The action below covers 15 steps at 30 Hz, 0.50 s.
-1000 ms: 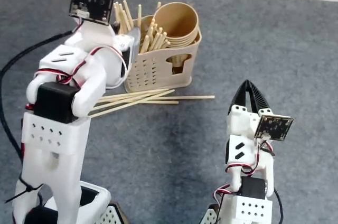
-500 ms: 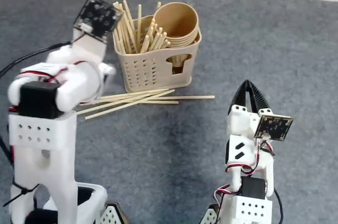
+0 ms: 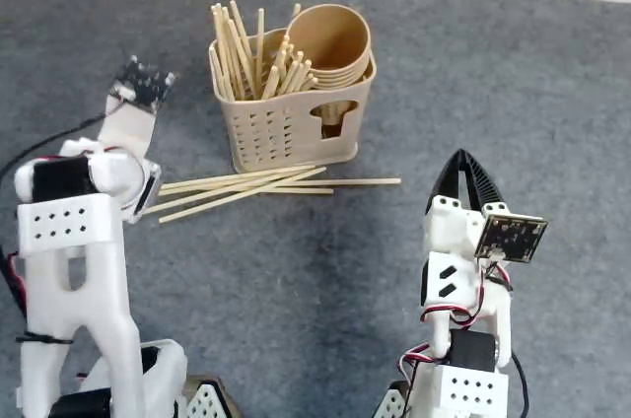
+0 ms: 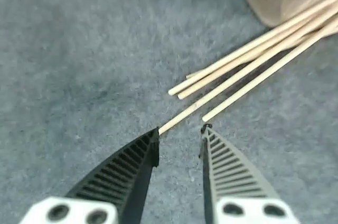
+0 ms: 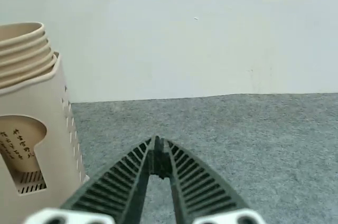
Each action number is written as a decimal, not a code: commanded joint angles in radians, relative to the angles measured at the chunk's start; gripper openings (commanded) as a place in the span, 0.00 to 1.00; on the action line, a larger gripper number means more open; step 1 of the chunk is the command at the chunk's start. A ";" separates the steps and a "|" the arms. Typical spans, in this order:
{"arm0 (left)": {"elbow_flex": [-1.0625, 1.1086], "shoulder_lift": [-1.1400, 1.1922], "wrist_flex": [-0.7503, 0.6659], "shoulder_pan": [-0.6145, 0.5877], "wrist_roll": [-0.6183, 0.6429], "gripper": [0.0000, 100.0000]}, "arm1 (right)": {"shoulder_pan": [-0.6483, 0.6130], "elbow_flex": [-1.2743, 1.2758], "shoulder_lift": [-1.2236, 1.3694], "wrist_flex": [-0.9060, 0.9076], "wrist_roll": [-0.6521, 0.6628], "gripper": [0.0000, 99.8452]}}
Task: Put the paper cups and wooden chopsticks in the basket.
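We start with the high view. The basket point(image 3: 296, 127) stands in the upper middle of the frame on the grey mat point(image 3: 532, 83). Looking down into it, we see the paper cups point(image 3: 335, 38) nested in its right half and a bunch of upright chopsticks point(image 3: 242, 48) in its left half. Just below the basket, the loose chopsticks point(image 3: 266, 186) lie flat on the mat in a shallow fan. One of them reaches out towards the right.

The left wrist view shows what the overhead angle hides, namely the ends of those loose sticks up close, with a corner of the basket behind them. The left pincer point(image 4: 179, 131) is spread apart and empty, with bare mat between the jaws. In this view one fingertip point(image 4: 150, 142) lines up with the end of one stick, and the other appears just beside the end of the next. We cannot tell whether either one touches.

In the lower right of the high view, the right pincer point(image 3: 463, 162) points up the frame, well apart from the basket and the sticks. Its own wrist view shows it clenched tight, tips meeting and gripping nothing. That view also shows us the basket from the side. We can see the cut-out handle in its wall and the cups' stacked rims rising above the edge, with a pale wall point(image 5: 211, 49) behind.
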 commanded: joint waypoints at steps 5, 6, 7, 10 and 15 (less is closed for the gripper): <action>0.225 0.002 -0.265 -0.015 -0.066 0.14 | -0.005 0.045 -0.012 -0.022 0.012 0.01; 0.246 0.015 -0.298 -0.013 -0.066 0.14 | -0.005 0.045 -0.012 -0.022 0.012 0.01; 0.254 0.035 -0.322 -0.012 -0.069 0.14 | -0.005 0.045 -0.012 -0.022 0.014 0.01; 0.242 0.137 -0.348 -0.008 -0.141 0.14 | -0.002 0.045 -0.012 -0.022 0.014 0.01; 0.101 0.366 -0.345 -0.016 -0.184 0.19 | -0.002 0.045 -0.012 -0.022 0.014 0.01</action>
